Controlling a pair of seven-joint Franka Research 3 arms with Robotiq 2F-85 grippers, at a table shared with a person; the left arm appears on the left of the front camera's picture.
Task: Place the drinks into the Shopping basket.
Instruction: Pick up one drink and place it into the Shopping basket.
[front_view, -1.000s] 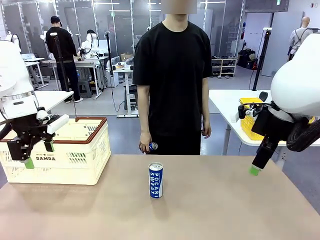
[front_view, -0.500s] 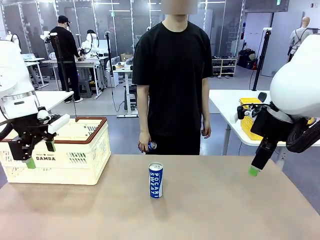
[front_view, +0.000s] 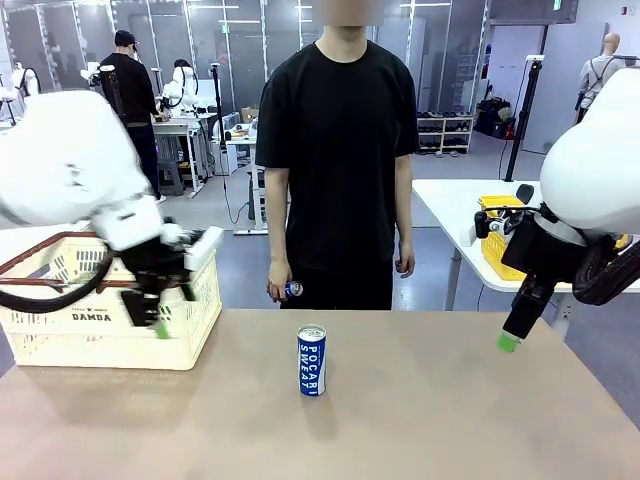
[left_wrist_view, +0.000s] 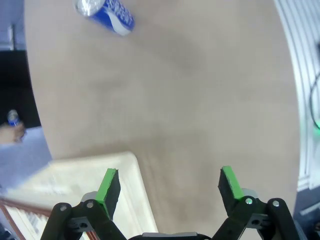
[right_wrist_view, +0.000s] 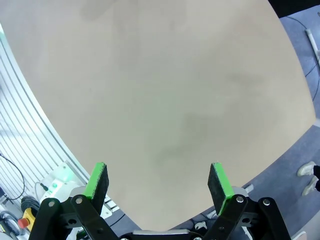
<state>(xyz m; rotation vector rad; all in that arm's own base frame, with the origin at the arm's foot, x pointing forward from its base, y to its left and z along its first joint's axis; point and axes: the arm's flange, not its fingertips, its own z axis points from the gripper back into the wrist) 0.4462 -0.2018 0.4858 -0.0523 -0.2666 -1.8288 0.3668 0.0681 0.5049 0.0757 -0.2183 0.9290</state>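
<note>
On the tan table (front_view: 450, 420), a can (front_view: 312, 360) is standing mid-table, apart from the basket (front_view: 90, 335). The left gripper (front_view: 165, 312), by the basket, and the right gripper (front_view: 510, 341) are hanging open and empty. The reach is likely beginning: next the left gripper needs to straddle the can squarely.

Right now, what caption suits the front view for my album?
Open left hand near the cream basket, blue can upright on the table, person holding another can.
</note>
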